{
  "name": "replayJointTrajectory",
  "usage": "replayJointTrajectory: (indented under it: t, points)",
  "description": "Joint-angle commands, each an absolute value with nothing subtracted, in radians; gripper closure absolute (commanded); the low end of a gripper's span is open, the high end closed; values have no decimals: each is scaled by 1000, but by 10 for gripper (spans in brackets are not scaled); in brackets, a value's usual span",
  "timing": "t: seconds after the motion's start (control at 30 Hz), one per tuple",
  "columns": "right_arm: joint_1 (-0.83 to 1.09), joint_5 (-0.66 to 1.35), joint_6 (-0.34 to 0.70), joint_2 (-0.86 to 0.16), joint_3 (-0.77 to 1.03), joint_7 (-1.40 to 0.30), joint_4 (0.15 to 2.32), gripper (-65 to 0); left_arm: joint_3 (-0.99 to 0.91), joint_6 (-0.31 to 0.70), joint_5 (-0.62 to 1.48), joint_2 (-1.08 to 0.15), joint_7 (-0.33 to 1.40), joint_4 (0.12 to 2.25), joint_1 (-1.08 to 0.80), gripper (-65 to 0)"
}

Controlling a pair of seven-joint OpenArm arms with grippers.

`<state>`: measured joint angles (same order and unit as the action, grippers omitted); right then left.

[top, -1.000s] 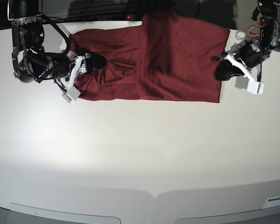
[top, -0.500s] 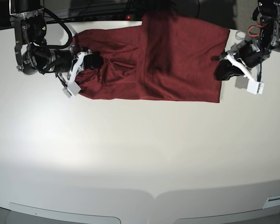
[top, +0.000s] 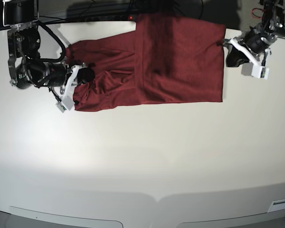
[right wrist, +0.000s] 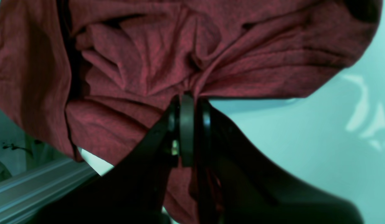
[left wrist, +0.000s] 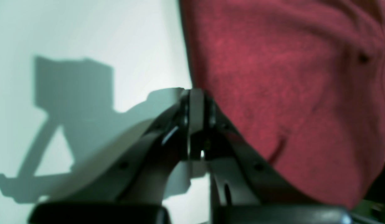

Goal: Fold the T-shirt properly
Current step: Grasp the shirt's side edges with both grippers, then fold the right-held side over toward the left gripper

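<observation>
Op: Since the earlier frame, T-shirt (top: 152, 66) has slid toward my right; it lies at the table's (top: 142, 161) far edge. Right gripper (right wrist: 186, 102) is pinched on its bunched end.

Obs: Left gripper (left wrist: 197, 96)?

Op: Closed, empty, beside the hem. I judge: lift slowly, keep folds aligned.

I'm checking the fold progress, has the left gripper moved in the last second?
Yes. In the base view the left gripper has moved up toward the table's far edge, carrying nothing with it.
</observation>
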<state>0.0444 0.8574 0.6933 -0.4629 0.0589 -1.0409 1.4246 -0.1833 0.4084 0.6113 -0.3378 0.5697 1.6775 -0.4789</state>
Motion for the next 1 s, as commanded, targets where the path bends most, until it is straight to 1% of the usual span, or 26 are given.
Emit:
replayJointTrajectory:
  t: [0.0, 0.13, 0.2, 0.37, 0.5, 0.57, 0.67, 0.77, 0.97]
  points:
    - [23, 876, 698, -479, 66, -1030, 1438, 0, -189, 419, 605, -348, 536, 1695, -488, 0]
    - [18, 955, 698, -470, 65, -1058, 1480, 0, -189, 419, 519, -326, 465, 1695, -501, 0]
    - [20, 982, 698, -445, 64, -1094, 1525, 0, -188, 419, 496, -300, 437, 1695, -501, 0]
    - [20, 984, 698, -317, 64, -1196, 1630, 0, -188, 419, 356, -201, 395, 1694, -496, 0]
    - [19, 983, 698, -204, 64, -1218, 1652, 0, -188, 419, 256, -128, 387, 1694, -496, 0]
    - [19, 984, 698, -163, 52, -1218, 1652, 0, -188, 419, 212, -104, 385, 1694, -496, 0]
    - [17, 984, 698, -126, 0, -1218, 1652, 0, -188, 419, 154, -79, 368, 1694, -496, 0]
    - [11, 983, 698, -96, -79, -1216, 1652, 0, -186, 419, 146, -75, 348, 1679, -495, 0]
    - [-27, 931, 698, 3, -201, -1206, 1652, 0, -186, 419, 146, -75, 312, 1548, -471, 0]
